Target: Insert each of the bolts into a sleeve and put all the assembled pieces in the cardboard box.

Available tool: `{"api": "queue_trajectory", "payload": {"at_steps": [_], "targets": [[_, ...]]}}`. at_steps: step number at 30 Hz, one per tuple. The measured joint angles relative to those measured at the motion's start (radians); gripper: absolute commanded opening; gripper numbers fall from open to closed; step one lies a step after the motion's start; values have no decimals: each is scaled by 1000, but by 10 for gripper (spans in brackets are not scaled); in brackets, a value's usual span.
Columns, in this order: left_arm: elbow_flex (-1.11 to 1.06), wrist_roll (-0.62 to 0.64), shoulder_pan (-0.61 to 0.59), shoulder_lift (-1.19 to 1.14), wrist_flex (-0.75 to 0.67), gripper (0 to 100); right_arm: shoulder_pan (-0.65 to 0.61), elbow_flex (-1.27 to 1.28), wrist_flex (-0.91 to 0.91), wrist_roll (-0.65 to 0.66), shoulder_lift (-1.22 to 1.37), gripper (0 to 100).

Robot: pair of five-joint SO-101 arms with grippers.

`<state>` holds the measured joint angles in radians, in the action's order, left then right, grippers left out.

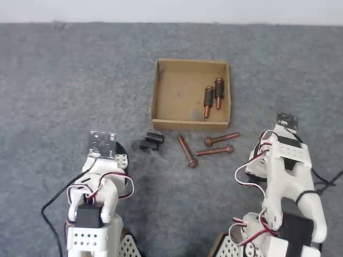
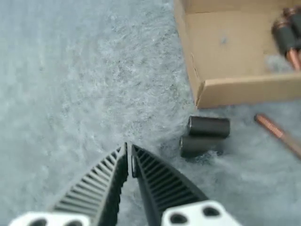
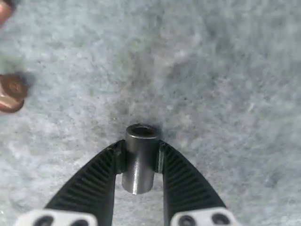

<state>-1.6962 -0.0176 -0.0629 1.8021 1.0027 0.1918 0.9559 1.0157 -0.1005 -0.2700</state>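
The cardboard box (image 1: 190, 125) holds two assembled pieces (image 1: 208, 101), also seen in the left wrist view as assembled pieces (image 2: 288, 41). Two black sleeves (image 1: 151, 141) lie side by side in front of the box's left corner. Three copper bolts lie in front of the box: one (image 1: 187, 151) angled, two (image 1: 221, 140) (image 1: 214, 151) further right. My left gripper (image 2: 128, 151) is shut with nothing in it, a short way from the two sleeves (image 2: 205, 135). My right gripper (image 3: 140, 149) is shut on a third black sleeve (image 3: 139, 165), lying flat on the carpet.
Grey carpet covers the whole table. The left arm (image 1: 96, 193) stands at the front left, the right arm (image 1: 286, 166) at the front right. Two bolt heads (image 3: 10, 92) show near the right gripper. The box wall (image 2: 244, 89) stands just beyond the sleeves.
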Motion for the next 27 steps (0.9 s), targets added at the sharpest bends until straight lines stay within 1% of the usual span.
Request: {"api": "queue_trajectory", "payload": {"at_steps": [2, 5, 8, 13, 27], "targets": [[0, -92, -3, 0, 0, 13, 0, 0, 0, 3, 0, 7], [12, -209, -49, 0, 0, 13, 0, 3, -2, 3, 0, 7], [75, -272, -109, 0, 0, 13, 0, 3, -2, 5, 0, 7], [242, -284, -137, 0, 69, 13, 0, 3, -2, 5, 0, 7], [646, -284, -133, 2, 301, 13, 0, 32, -35, 5, -18, 7]]}}
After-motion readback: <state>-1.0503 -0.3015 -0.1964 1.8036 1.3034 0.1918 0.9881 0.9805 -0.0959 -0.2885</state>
